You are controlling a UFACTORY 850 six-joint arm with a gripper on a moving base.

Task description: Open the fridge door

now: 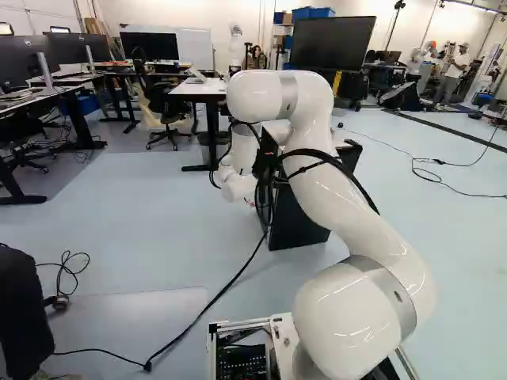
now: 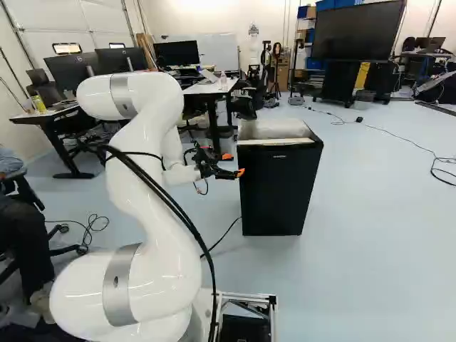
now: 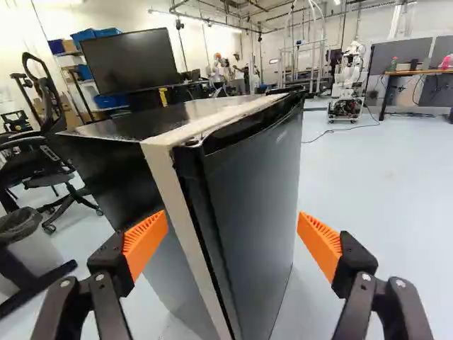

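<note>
My black two-fingered claw (image 3: 232,234) stands wide, its ribbed orange pads (image 3: 145,244) well apart with nothing gripped. Between and ahead of them rises the upright front corner of the small black box-shaped fridge (image 2: 278,189), which stands on the pale blue floor (image 2: 370,249), just beyond my claw in the right base view. One finger is toward its side wall, the other toward the front of the glossy black door (image 3: 258,205). A pale upright strip (image 3: 172,195) runs between cabinet and door, and the door looks shut to me.

I judge the step in hand to be lining up on the door's near edge; the pull is undone. Next I should ease in, get a pad against that edge near the seam, then draw the door outward along its swing. If I press too squarely, I may shove the whole fridge or slip off the smooth face.

Farther off stands a black office chair (image 3: 51,168).
</note>
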